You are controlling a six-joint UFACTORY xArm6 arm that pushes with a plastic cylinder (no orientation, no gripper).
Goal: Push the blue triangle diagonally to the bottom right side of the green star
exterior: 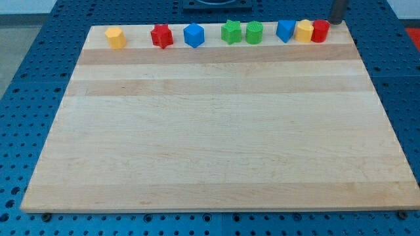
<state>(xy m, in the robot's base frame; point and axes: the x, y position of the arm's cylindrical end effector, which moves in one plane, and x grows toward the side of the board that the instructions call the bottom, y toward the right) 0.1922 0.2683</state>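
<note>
The blue triangle [285, 30] sits in a row of blocks along the board's top edge, right of centre. The green star [231, 31] is further left in that row, with a second green block [254, 32] just right of it, between it and the triangle. A yellow block [304, 31] touches the triangle's right side, and a red block [320, 31] touches the yellow one. My tip [336, 23] is at the view's top right, just above and right of the red block, apart from the blue triangle.
Further left along the top edge stand a blue block [193, 35], a red star [161, 35] and a yellow block [115, 37]. The wooden board [216, 131] lies on a blue perforated table [26, 98].
</note>
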